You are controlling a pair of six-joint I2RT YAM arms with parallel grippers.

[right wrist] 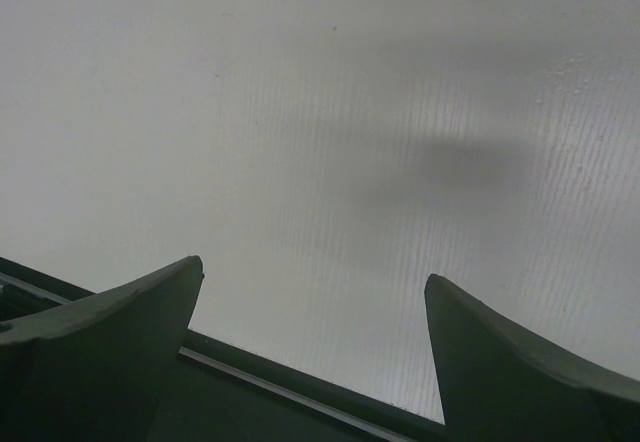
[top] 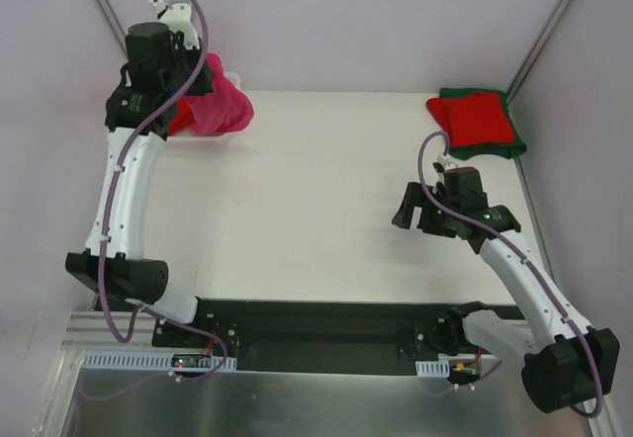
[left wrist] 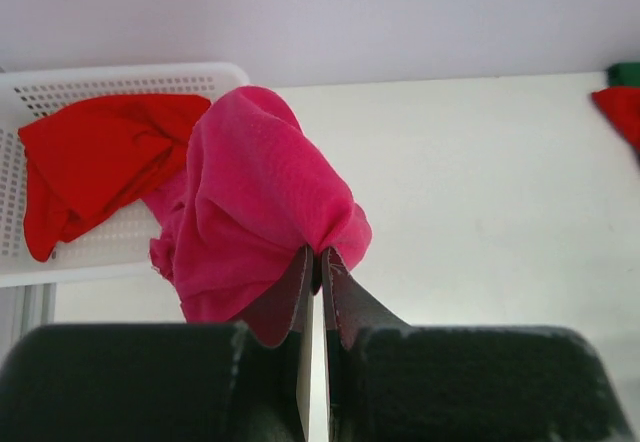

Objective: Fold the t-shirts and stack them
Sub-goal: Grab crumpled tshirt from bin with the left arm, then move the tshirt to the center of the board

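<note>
Two grippers, only one busy. Left gripper (left wrist: pixel 315 254): jaws pressed together, pinching a fold of the pink t-shirt (left wrist: pixel 250 192). In the left wrist view the cloth bunches up and away from the fingertips toward 11 o'clock, crumpled, no clear long axis. Its far side hangs at the corner of the white lattice basket (left wrist: pixel 60 87); can't tell if it touches the rim. A red t-shirt (left wrist: pixel 100 162) lies loose inside the basket at 10 o'clock.

In the top view this bundle sits at 10 o'clock on the desk (top: pixel 316 190). Bare desk lies toward 5 o'clock from it, so the carry probably goes that way before spreading.

Right gripper (top: pixel 420 215): jaws spread wide, holding nothing, over bare desk at 3 o'clock, well apart from the pink shirt. The left arm is far nearer.

At 1 o'clock, a folded red t-shirt (top: pixel 473 119) lies on a dark green t-shirt (top: pixel 485 151), the stack so far.
</note>
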